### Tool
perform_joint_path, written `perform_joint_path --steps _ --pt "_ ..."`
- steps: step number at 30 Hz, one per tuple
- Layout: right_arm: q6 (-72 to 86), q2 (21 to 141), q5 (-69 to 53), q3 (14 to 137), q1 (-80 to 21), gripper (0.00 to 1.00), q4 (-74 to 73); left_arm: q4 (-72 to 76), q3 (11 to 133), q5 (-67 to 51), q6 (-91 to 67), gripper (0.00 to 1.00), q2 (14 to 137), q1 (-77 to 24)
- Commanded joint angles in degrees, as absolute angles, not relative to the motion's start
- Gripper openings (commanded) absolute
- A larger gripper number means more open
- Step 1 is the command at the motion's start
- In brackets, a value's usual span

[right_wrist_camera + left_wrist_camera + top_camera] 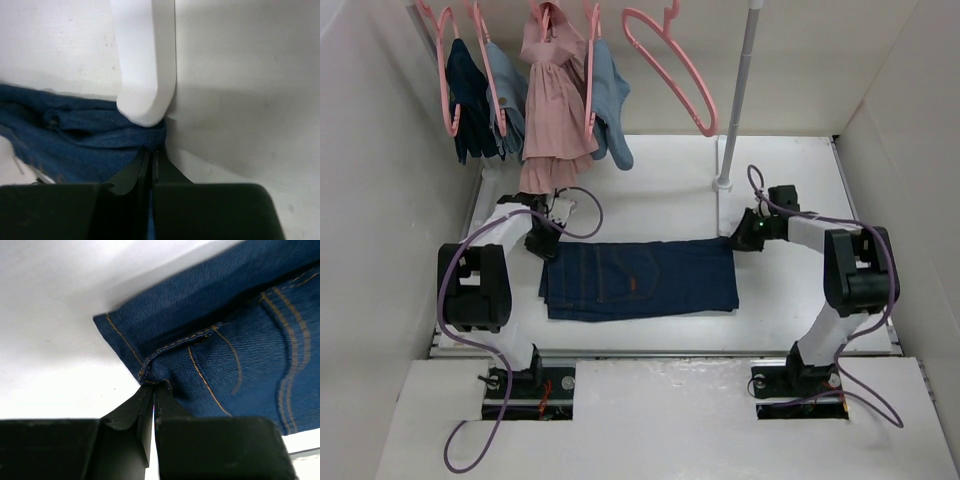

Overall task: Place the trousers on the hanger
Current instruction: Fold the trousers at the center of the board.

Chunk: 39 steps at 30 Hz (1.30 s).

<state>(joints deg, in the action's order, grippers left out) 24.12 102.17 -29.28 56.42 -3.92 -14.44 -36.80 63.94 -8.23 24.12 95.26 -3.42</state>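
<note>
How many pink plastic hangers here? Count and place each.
5, left to right: four bear a dark navy garment, a light blue garment, a pink dress, another light blue garment; the empty pink hanger hangs rightmost. Others may be hidden.
</note>
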Motion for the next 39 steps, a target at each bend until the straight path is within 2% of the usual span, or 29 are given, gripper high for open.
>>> perform_joint_path --steps 1,6,17,18,19,21,22,23,24,25,31,35,39 --pt "27.69 95.47 -33.05 52.83 -1.76 0.00 -7.22 -37.10 60.57 -5.46 26.62 0.00 90.80 -3.69" --pt "33.56 78.96 -25.85 44.39 -1.05 0.00 1.39 -34.45 55.46 -3.43 27.16 0.00 89.03 -3.69" --pt "34.28 85.43 -23.30 44.30 0.00 0.00 1.93 -32.08 64.24 -5.10 20.57 0.00 91.85 -3.69" --pt "33.67 85.43 -22.77 44.99 0.00 0.03 1.93 -31.56 64.25 -5.10 20.57 0.00 91.85 -3.69" --pt "33.66 85.43 -22.15 45.61 0.00 0.24 1.93 -30.77 64.86 -5.62 20.04 0.00 91.24 -3.69" --pt "31.74 84.81 -22.15 46.93 0.00 0.55 0.18 -30.76 65.39 -6.15 20.04 0.01 91.84 -3.69" --pt "30.77 84.81 -22.76 49.02 0.00 0.71 -0.96 -31.89 65.39 -6.85 20.04 0.12 92.37 -4.21" --pt "29.63 85.34 -22.76 50.43 0.00 0.96 -2.62 -32.77 65.91 -7.38 19.52 0.27 92.98 -4.22" --pt "27.18 85.34 -22.24 51.84 0.00 1.00 -7.07 -33.65 65.92 -7.38 19.51 0.46 93.51 -4.22" --pt "26.11 85.34 -19.80 53.07 0.00 1.00 -9.29 -33.66 65.92 -7.38 18.99 0.50 93.52 -4.22" --pt "21.55 68.67 -10.12 57.12 -2.63 1.00 -19.24 -34.28 61.18 -4.93 20.82 0.59 87.21 -4.22" --pt "16.88 58.64 -0.11 64.04 -9.38 1.00 -24.69 -35.07 57.40 6.29 24.42 0.60 83.15 -5.27" --pt "13.63 55.02 2.72 71.87 -13.61 1.00 -27.15 -35.07 53.01 12.55 28.65 0.60 79.20 -5.80"
